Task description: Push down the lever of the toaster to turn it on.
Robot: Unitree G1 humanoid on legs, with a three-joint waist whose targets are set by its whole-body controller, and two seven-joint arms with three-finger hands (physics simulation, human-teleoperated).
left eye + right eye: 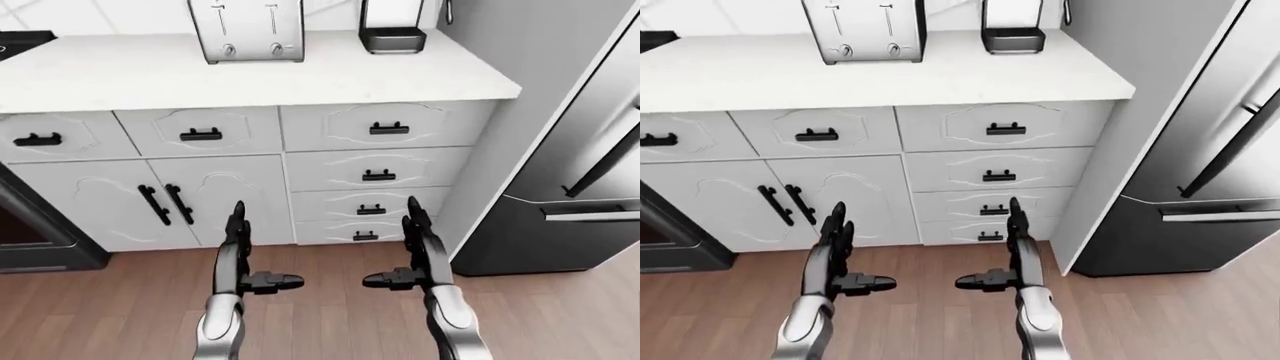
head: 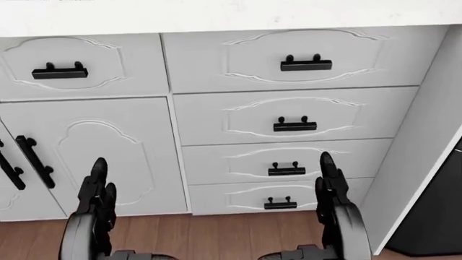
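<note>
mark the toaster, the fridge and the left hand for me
toaster (image 1: 247, 30), left-eye view, on its steel face between the two slots.
fridge (image 1: 590, 157), left-eye view, on the steel door panel at the right edge.
left hand (image 1: 238, 251), left-eye view, on the black palm below the raised fingers.

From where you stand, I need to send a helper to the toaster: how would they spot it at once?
Start at the tall stainless-steel refrigerator on the left-eye view's right, then follow the white stone countertop leftward. Against the wall stands the silver two-slot toaster, a shiny metal box with two round knobs low on its face. Its neighbour to the right, a black-based appliance, has no knobs.
</note>
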